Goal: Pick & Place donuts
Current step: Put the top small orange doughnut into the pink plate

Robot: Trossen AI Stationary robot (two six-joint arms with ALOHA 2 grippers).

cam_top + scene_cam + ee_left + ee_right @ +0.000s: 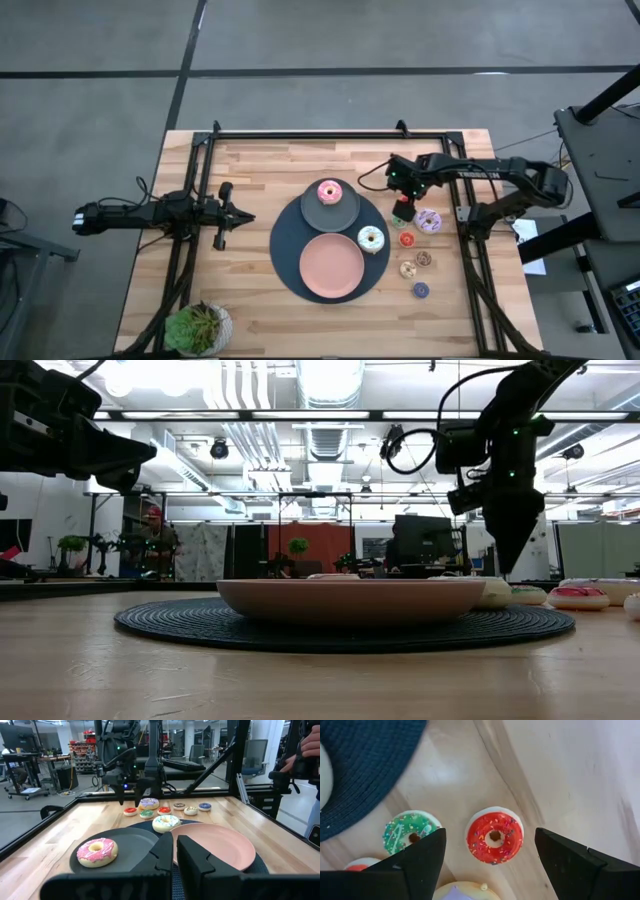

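1. Donuts lie near the table's (pixel 250 310) right edge: a red one (pixel 494 835) sits between the spread fingers of the right gripper (pixel 490 857), apart from both, beside a green one (pixel 410 834).
2. The pink donut (pixel 329 192) rests on the grey plate (pixel 312 214); the white one (pixel 371 239) touches the pink plate's (pixel 331 266) rim.
3. The left gripper (pixel 174 851), fingers closed on nothing, waits near the table's left edge.

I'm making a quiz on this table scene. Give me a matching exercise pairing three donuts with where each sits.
Things:
1. pink-frosted toy donut
2. white-frosted toy donut
3. lilac-frosted toy donut

Places:
A. on the bare wooden table beside the right gripper
B. on the small round grey plate
C. on the dark woven mat, at the round pink plate's edge

Pairs: 1-B, 2-C, 3-A
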